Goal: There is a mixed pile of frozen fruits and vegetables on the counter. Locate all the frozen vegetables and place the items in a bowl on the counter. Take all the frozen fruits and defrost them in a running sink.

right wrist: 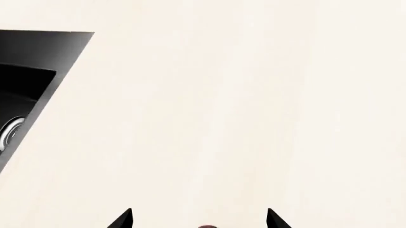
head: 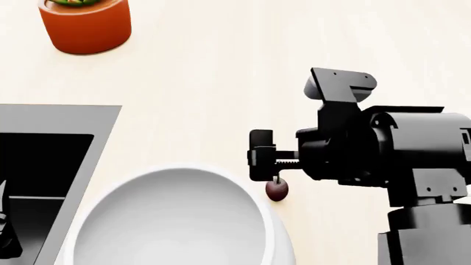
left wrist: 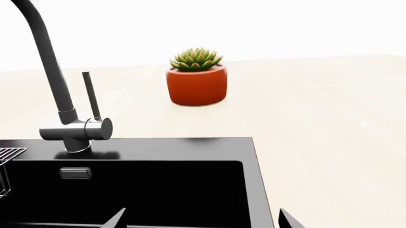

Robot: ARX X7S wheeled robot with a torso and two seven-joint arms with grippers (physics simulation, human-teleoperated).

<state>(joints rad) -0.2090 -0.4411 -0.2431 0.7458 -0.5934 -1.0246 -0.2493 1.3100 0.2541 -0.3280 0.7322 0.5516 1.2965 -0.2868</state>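
A dark red cherry point(head: 277, 189), one of the frozen fruits, lies on the beige counter point(head: 220, 66) just right of the large white bowl point(head: 176, 179), whose inside looks bare. My right gripper point(head: 276, 172) hangs directly over the cherry, open; in the right wrist view only the cherry's top point(right wrist: 206, 226) shows between the spread fingertips of the gripper point(right wrist: 199, 219). My left gripper point(left wrist: 203, 219) is open and holds nothing, above the black sink point(left wrist: 190, 142) at its right edge. The frozen vegetables are out of view.
An orange pot with a succulent point(left wrist: 197, 85) stands on the counter behind the sink. The tall grey faucet point(left wrist: 54, 76) rises at the sink's back rim, with a wire rack point(left wrist: 6, 156) beside it. The sink rim point(head: 59, 118) lies left of the bowl.
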